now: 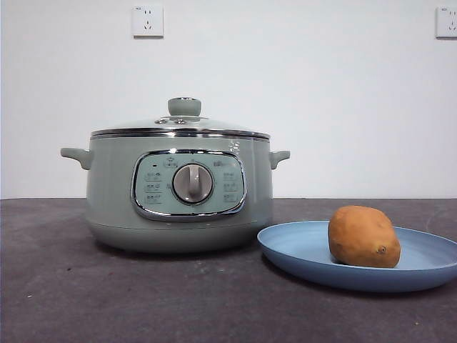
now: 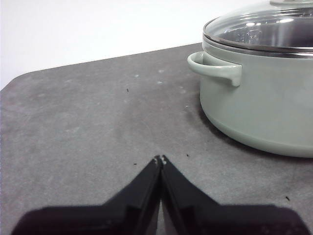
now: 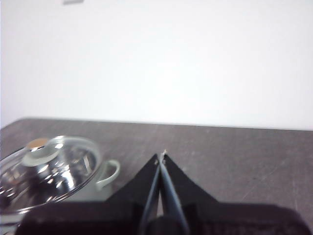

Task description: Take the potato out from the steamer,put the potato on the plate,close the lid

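Both grippers had their black jaws pressed together and held nothing. The left gripper [image 2: 161, 159] hung over bare dark grey table [image 2: 88, 127], touching no object, with the steamer [image 2: 259, 103] near it at about two o'clock from its tips. The right gripper [image 3: 161, 155] was raised above the table, well apart from the pot, which lay at about eight o'clock from its tips. Neither arm showed in the front view.

In the front view the pale green steamer [image 1: 178, 189] stood on the table, left of centre, its dial and control panel facing the camera. The glass lid [image 1: 182, 123] sat flat on the pot's rim, closed, its green knob upright on top.

Just beside the pot, at about four o'clock from it, lay the light blue plate [image 1: 300, 246], its near rim close to the pot's base; whether they touched could not be told. The potato [image 1: 363, 236] rested on the plate, out of the pot. Its long axis ran roughly from nine to three o'clock across the view, the blunter end toward the pot, and a small dark eye spot showed low on its right end. Two wall sockets [image 1: 148, 21] were set high on the white wall behind.
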